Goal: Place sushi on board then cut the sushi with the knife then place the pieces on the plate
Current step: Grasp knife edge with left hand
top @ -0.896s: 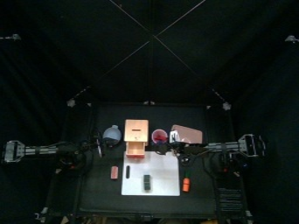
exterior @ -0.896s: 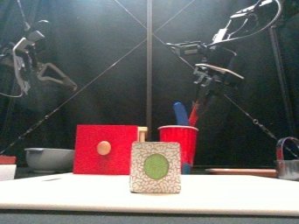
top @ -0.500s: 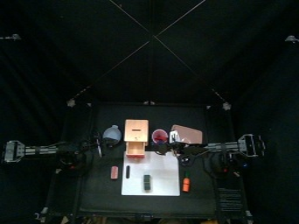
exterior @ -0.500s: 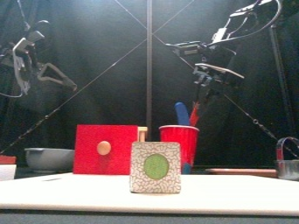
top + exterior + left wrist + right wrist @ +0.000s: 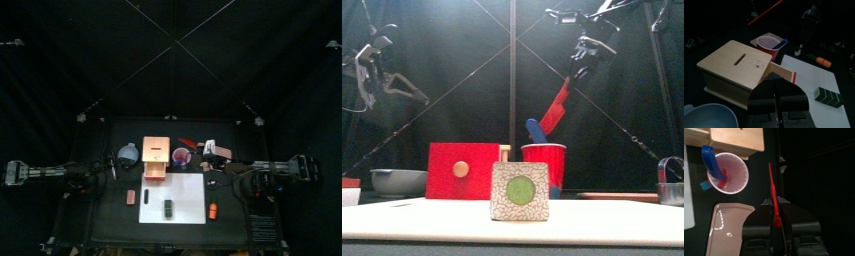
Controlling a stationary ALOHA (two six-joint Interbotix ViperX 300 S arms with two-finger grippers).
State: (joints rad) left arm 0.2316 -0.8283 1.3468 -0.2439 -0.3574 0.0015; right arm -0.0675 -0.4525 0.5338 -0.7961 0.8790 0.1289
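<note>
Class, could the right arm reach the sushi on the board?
Probably yes: the sushi lies open on the white board, and the right gripper holds the red knife clear above the cup.

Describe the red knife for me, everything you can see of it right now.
The red knife is a slim, flat toy, plastic by its look, red all over. The right gripper is shut on its upper end and holds it in the air, slanted, with its lower end pointing down toward the red cup but above the rim. That end is well behind the blue knife standing in the cup; they do not touch.
</note>
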